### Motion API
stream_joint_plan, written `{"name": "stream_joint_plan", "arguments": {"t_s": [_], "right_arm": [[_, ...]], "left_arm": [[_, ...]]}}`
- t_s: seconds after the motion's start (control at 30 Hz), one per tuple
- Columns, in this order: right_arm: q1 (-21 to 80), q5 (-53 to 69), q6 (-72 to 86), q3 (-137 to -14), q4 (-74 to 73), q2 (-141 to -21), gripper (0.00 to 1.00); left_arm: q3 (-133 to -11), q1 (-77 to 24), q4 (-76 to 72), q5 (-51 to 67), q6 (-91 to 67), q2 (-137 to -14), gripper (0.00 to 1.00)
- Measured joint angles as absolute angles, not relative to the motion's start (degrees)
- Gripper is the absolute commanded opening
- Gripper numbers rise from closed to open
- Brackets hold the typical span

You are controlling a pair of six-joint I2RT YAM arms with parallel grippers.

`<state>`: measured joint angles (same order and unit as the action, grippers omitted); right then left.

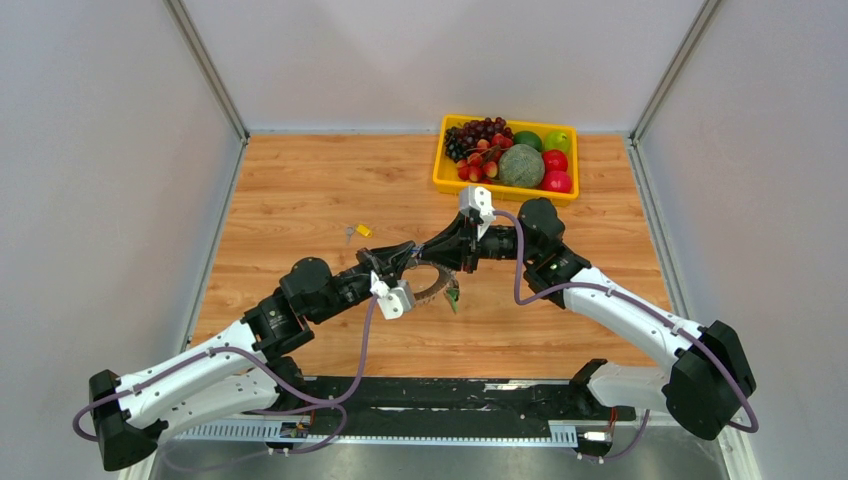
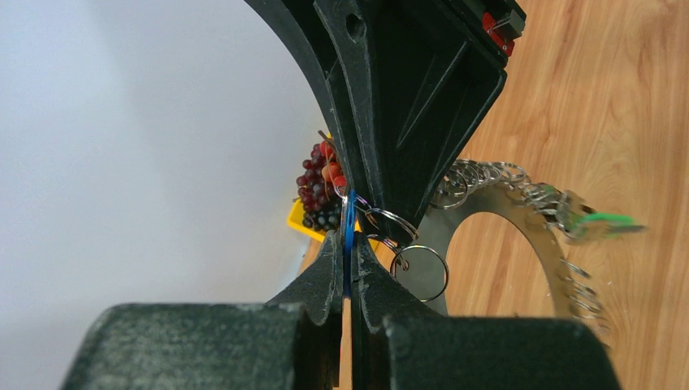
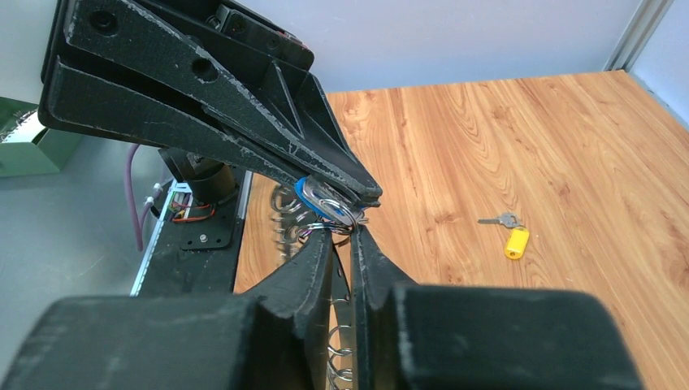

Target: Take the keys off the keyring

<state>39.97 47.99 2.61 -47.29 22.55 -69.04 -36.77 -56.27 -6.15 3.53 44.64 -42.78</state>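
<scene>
Grippers meet over the middle of the overhead view: the black left gripper and black right gripper are tip to tip above the flat dark grey doughnut-shaped keyring. A small green-headed key hangs at its rim. A yellow-headed key lies apart on the wooden table, well away from the yellow plastic fruit basket.

In the left wrist view, the left gripper is clamped narrow on a blue-headed key.

In the right wrist view, the right gripper's fingers are nearly together, pinching the keyring at its fringe of silvery loops.

No readable text, labels, brands or numbers anywhere in the three views
</scene>
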Motion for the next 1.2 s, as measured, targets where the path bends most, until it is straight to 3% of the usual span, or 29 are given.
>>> {"name": "stream_joint_plan", "arguments": {"t_s": [0.07,0.57,1.2], "right_arm": [[39.94,48.12,2.46,-47.31,22.57,-69.04,0.00],[40.27,45.12,4.86,-49.17,21.47,-69.17,0.00],[36.18,40.95,24.53,-51.07,21.28,-70.52,0.00]], "left_arm": [[-36.75,-56.27,-6.17,3.20,44.64,-42.63,0.00],[-33.19,-56.29,-12.53,-1.61,45.28,-40.56,0.00],[-31.75,-56.29,-15.79,-0.14,50.17,-41.50,0.00]]}}
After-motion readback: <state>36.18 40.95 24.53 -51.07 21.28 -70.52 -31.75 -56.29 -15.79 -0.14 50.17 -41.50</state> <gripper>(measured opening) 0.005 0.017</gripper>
